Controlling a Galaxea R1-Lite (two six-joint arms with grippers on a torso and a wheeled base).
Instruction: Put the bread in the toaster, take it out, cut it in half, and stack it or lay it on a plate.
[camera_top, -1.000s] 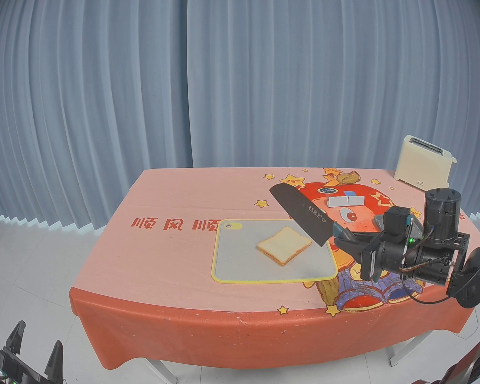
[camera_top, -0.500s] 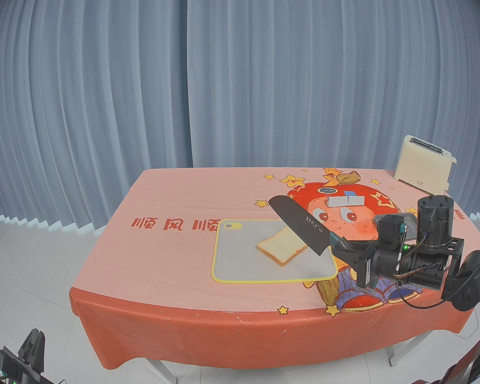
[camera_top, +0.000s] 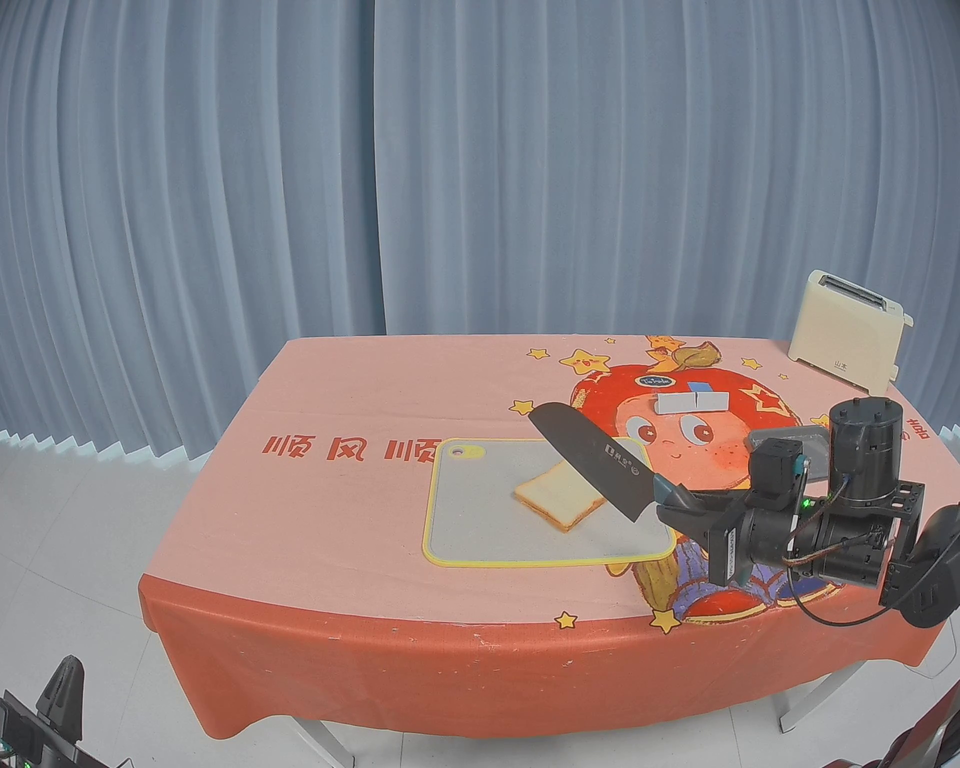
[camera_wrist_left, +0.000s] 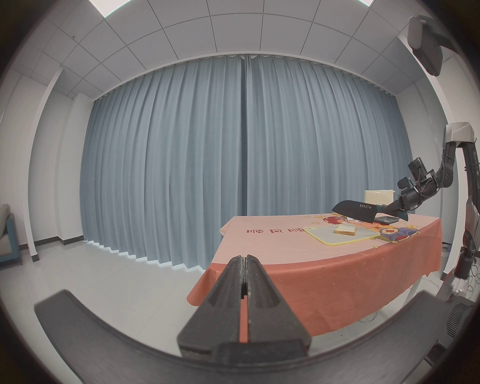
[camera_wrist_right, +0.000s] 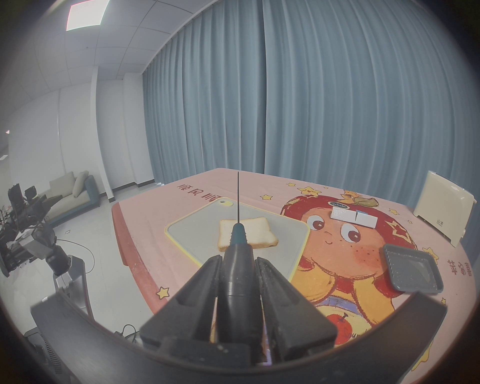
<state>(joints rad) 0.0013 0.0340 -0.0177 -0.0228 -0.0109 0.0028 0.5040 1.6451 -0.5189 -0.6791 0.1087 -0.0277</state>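
A slice of bread (camera_top: 556, 497) lies flat on the yellow-rimmed cutting board (camera_top: 480, 515). My right gripper (camera_top: 692, 502) is shut on the handle of a black knife (camera_top: 592, 458), whose blade slants up and left over the bread's right part. In the right wrist view the knife (camera_wrist_right: 238, 200) shows edge-on, lined up over the middle of the bread (camera_wrist_right: 250, 234), with the right gripper (camera_wrist_right: 240, 282) clamped on its handle. The cream toaster (camera_top: 848, 340) stands at the table's far right corner. My left gripper (camera_wrist_left: 244, 305) is shut with nothing in it, low and well away from the table's left.
A dark square tray (camera_wrist_right: 412, 267) lies on the table between the board and the toaster (camera_wrist_right: 444, 206), partly hidden behind my right arm in the head view. Two small white blocks (camera_top: 692, 402) sit beyond the board. The left third of the tablecloth (camera_top: 330, 500) is bare.
My right arm has carried the knife left and lower, so the blade now overlaps the bread's right side. The left gripper has closed at the bottom left corner.
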